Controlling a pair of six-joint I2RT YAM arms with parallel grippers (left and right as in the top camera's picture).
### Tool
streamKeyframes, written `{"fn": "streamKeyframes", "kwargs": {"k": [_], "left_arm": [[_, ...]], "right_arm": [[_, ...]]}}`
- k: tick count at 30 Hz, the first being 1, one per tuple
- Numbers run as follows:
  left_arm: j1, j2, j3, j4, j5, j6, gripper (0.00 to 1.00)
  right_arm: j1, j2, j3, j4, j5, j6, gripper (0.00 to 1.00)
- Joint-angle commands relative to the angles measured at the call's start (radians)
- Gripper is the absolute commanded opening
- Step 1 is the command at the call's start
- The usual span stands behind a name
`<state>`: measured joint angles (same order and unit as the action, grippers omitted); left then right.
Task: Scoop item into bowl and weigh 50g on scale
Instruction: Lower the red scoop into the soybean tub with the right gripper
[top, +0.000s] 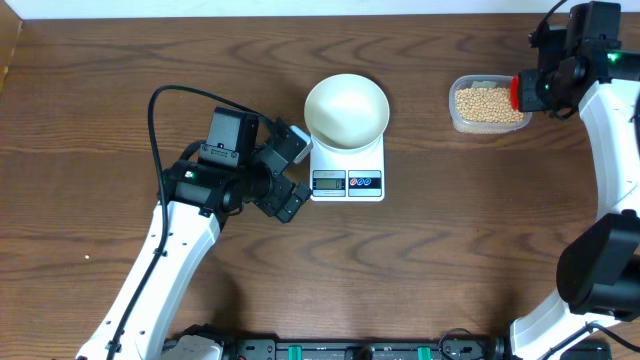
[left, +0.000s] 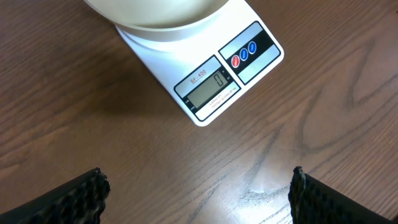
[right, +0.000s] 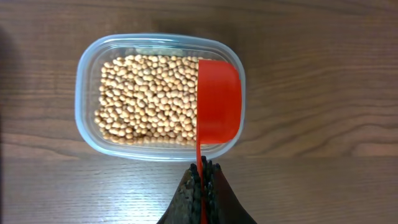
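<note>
Resting mid-table (top: 450, 250), scale (top: 347, 170) is showing zero, bowl (top: 346, 110) sitting on its far part. Left gripper (top: 297, 172) is hovering just left of scale, jaws spread wide, holding nothing. Tub (right: 84, 93) is lying far right. Right gripper (right: 201, 180) is clamping red scoop (right: 219, 102) by handle, over tub's right end. Beans (right: 149, 99) are filling tub.

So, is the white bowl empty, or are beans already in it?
Empty. The overhead view shows the bowl with a bare white inside; the beans lie in the clear tub.
</note>
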<state>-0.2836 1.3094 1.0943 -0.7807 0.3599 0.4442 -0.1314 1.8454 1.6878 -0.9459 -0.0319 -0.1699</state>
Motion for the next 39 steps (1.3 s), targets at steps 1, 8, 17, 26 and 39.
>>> {"fn": "streamKeyframes", "kwargs": {"k": [1, 8, 17, 26, 39], "left_arm": [[-0.002, 0.004, 0.010, 0.000, -0.010, -0.009, 0.95], [-0.002, 0.004, 0.010, 0.000, -0.010, -0.009, 0.95], [-0.002, 0.004, 0.009, 0.000, -0.010, -0.009, 0.95], [-0.002, 0.004, 0.010, 0.000, -0.010, -0.009, 0.95], [-0.002, 0.004, 0.010, 0.000, -0.010, -0.009, 0.95]], "right_arm": [[0.003, 0.021, 0.018, 0.001, 0.022, -0.015, 0.01], [0.005, 0.052, 0.018, -0.015, 0.022, -0.015, 0.01], [0.008, 0.061, 0.016, -0.019, -0.005, -0.014, 0.01], [0.009, 0.111, 0.016, -0.043, -0.075, 0.020, 0.01], [0.008, 0.210, 0.016, -0.054, -0.195, 0.199, 0.01]]}}
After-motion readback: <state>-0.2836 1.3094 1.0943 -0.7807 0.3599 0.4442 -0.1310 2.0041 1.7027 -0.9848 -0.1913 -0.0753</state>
